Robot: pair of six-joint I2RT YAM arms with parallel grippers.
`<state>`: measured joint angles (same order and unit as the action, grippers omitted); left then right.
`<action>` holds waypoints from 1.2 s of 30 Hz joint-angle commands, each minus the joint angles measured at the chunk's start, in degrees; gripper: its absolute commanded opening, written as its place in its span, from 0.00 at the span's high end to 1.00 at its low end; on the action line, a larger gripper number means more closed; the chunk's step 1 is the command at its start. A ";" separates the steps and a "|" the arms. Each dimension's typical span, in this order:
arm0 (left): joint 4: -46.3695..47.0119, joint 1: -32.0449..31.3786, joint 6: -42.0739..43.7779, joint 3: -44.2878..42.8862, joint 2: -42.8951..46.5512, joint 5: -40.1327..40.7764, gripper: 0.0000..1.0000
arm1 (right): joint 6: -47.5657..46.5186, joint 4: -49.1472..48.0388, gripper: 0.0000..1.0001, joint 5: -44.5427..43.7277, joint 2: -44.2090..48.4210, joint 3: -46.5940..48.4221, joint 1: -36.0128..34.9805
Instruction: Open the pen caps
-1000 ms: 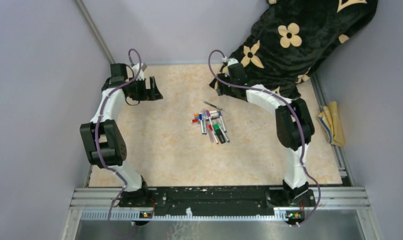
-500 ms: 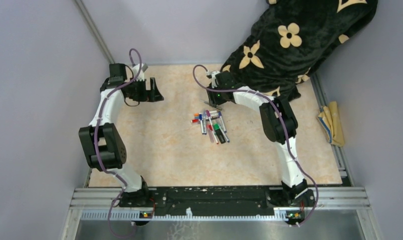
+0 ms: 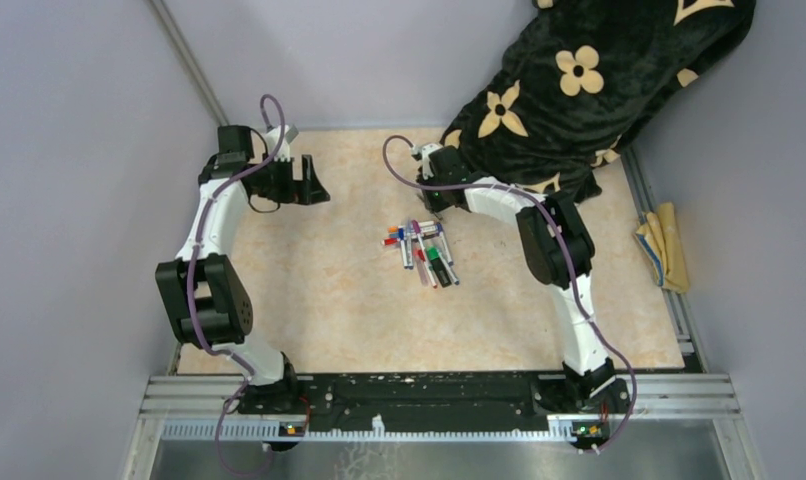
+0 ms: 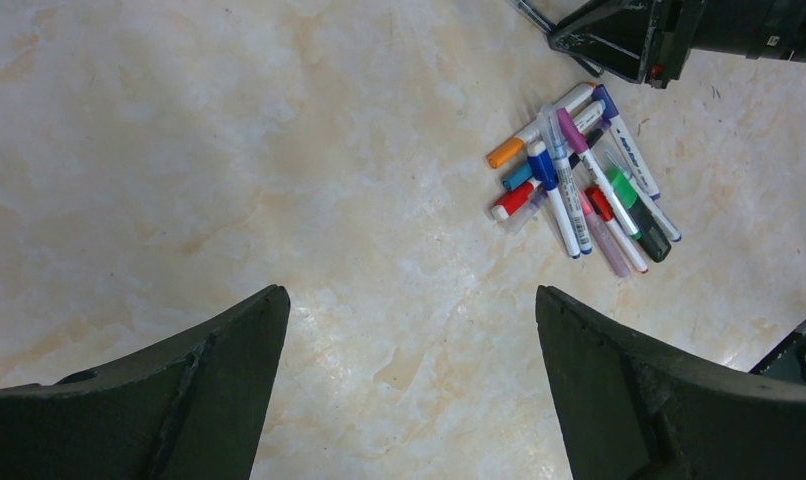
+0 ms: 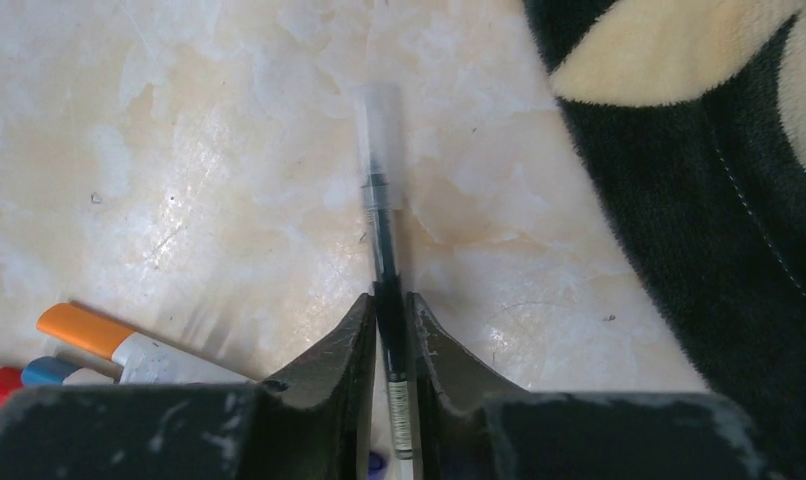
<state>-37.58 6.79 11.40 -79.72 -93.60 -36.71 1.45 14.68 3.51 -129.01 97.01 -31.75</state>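
Item, thin dark stick [image 5: 383, 235] with a clear far end: pinched between the right fingers [image 5: 344, 350], which press on it from both sides. Its near end is cut off at the bottom of the right wrist view. Whether it lies on the bench [image 3: 309, 290] or is raised cannot be told, and from above it is hidden under the right wrist. Item, pens [image 4: 579, 180]: a loose crossed heap mid-bench, just beside the right fingers and well apart from the left. The pen caps [image 4: 514, 198] show in orange, red, blue, purple and green and sit on the barrel ends where visible. Overlaps hide several ends, and from above the caps are too small to count. The right wrist view catches only orange, blue and red tips at its lower left edge. Item, left fingers [image 4: 219, 400]: spread wide and holding nothing, over bare bench at the far left. Item, black blanket [image 3: 589, 80] with cream flowers: far right corner, cut off by the top edge. Item, yellow cloth [image 3: 664, 245]: right margin, folded. Change from a second ago: the right arm has come down onto the stick, which then lay in plain sight, and its fingers have drawn in. The heap has not shifted and the left arm has barely moved.
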 commanded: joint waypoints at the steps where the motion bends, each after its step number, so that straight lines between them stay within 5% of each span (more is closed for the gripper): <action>1: -2.09 -0.85 1.37 -1.92 1.46 -1.43 0.01 | -1.19 -2.16 0.91 -3.99 2.17 -5.20 -1.60; 4: -2.54 -1.52 2.22 -1.68 1.42 -1.07 0.01 | -1.19 -3.86 1.00 -5.97 4.25 -8.05 -1.58; 15: -2.95 -5.64 10.42 2.57 4.35 -3.54 0.01 | -2.43 -3.53 1.00 -4.15 16.42 -10.79 -1.40; 24: -5.11 -15.37 24.62 9.23 8.79 -0.32 0.01 | 5.06 0.96 1.00 21.00 31.49 -19.57 -1.37; 36: 1.23 -16.19 44.66 20.83 28.68 -18.49 0.01 | 11.46 1.93 1.00 45.12 39.52 -27.56 -1.40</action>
<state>-39.90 -9.28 46.57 -61.95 -70.22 -45.34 10.92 16.25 37.76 -91.88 68.45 -32.84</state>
